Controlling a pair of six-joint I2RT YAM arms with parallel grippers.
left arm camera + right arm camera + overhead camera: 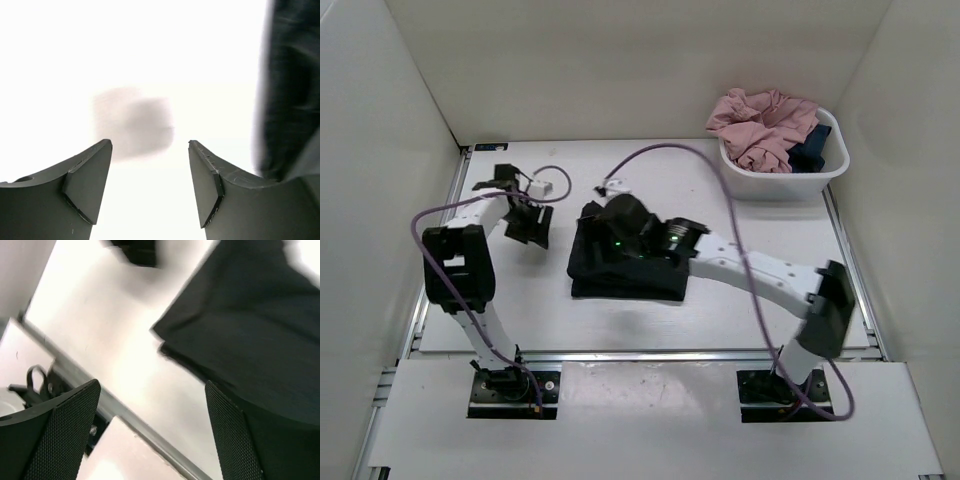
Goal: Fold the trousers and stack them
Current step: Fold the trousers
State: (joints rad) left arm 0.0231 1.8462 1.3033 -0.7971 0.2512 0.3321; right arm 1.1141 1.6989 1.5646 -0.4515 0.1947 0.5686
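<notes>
Two arms share one white table (740, 310). The trousers (620, 282) lie near its middle as a compact black folded bundle, a little wider side to side than front to back, with the edges roughly square to the table's near edge. A white basket (825, 175) of pink clothes stands at the far right corner, well apart from the bundle.

Your right gripper (610, 218) is the nearer one and hangs over the bundle's left part. In its wrist view the right gripper (152, 387) is spread wide with nothing between its fingers; bare table shows through the gap and the black cloth (250, 325) fills the upper right.

Your left gripper (528, 225) sits over bare table to the left of the bundle, clear of it. Its own view shows the left gripper (150, 145) released and empty, with the trousers (290, 90) only a dark blur at the right edge.

Both claws have let go, and the folding looks close to done. For any further move, the bundle lies to the right of your left claw and under your right one, so I would lead with the right arm. A single corner pinch could pull the layers apart.
</notes>
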